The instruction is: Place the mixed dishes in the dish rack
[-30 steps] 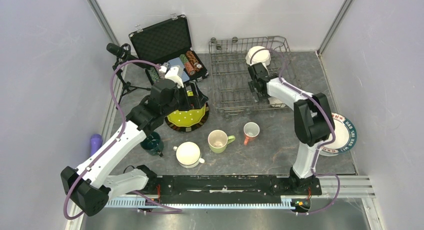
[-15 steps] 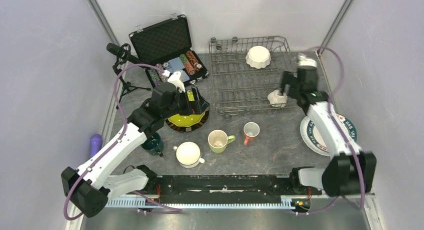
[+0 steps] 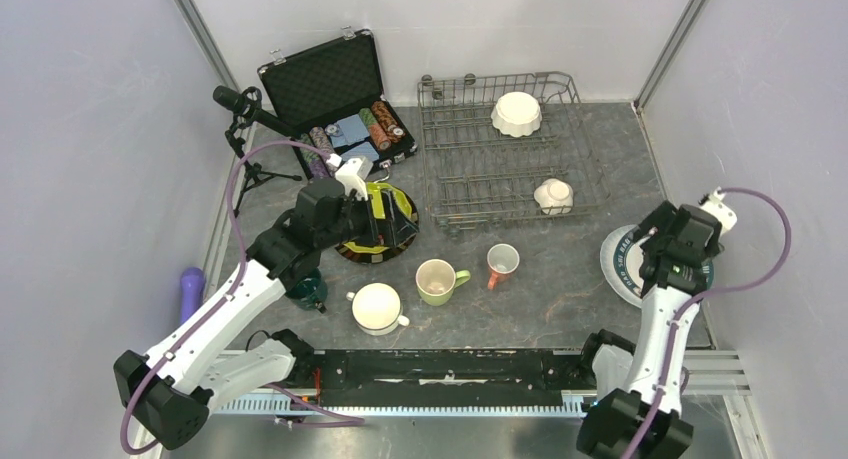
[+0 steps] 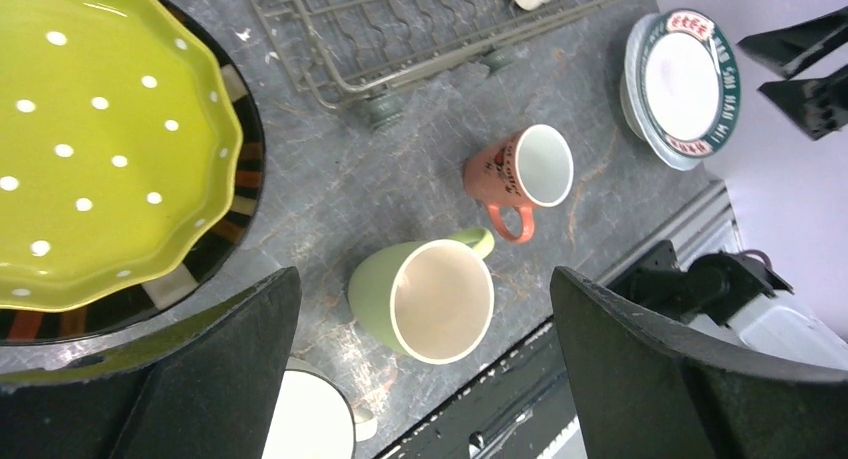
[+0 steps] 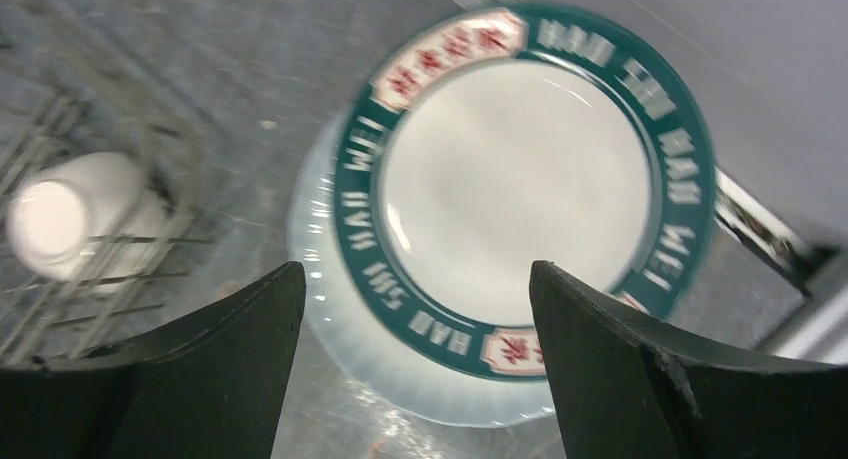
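The coming move is judged to turn on the white round plate with a teal lettered rim (image 5: 520, 189). It is seen directly under the right pincer (image 5: 415, 269), whose fingers are spread wide and empty to either side of it in the right wrist view. No contact can be made out, and that view is blurred. The plate lies flat and face up at the 3 o'clock edge of the tabletop (image 3: 560, 289), stacked on a pale larger plate (image 5: 330, 309) that shows from beneath at about 7 o'clock. Being round, it has no long axis, so any stretch of rim may be taken. A flat rim on another plate is judged awkward to pinch. From this pincer the grey wire dish rack (image 3: 460, 169) lies at roughly 10 o'clock. The left pincer (image 4: 420, 279), likewise spread and empty, is well apart from this plate, hanging by the lime-green dotted plate (image 4: 100, 149), so the right arm is clearly the nearer.
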